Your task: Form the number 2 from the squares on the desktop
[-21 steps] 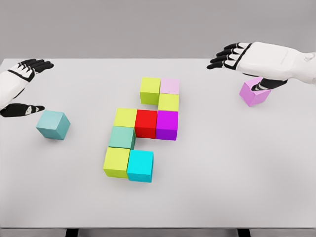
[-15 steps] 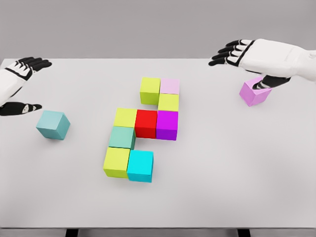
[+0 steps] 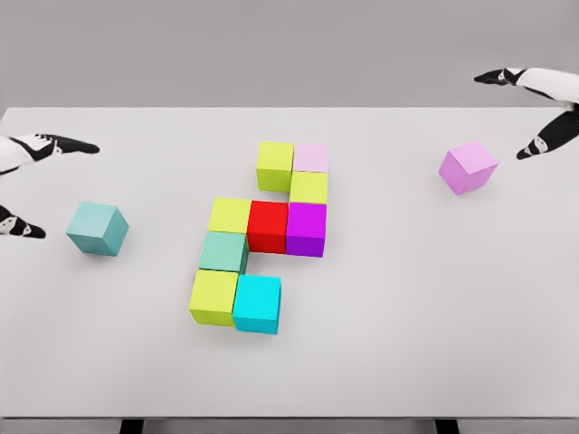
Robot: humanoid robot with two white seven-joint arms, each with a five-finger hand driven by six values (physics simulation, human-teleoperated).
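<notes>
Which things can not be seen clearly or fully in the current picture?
- Left robot hand, head view: cut off by the left edge; only fingers and part of the white casing show.
- Right robot hand, head view: cut off by the right edge; palm hidden.
- Back faces of the cube cluster, teal cube and pink cube: turned away from the camera.

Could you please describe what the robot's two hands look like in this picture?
Only parts show at the picture's edges. The left hand has a white shell with slim black fingers. The right hand looks the same: white casing, black tapered fingers. No cables or markings are visible.
</notes>
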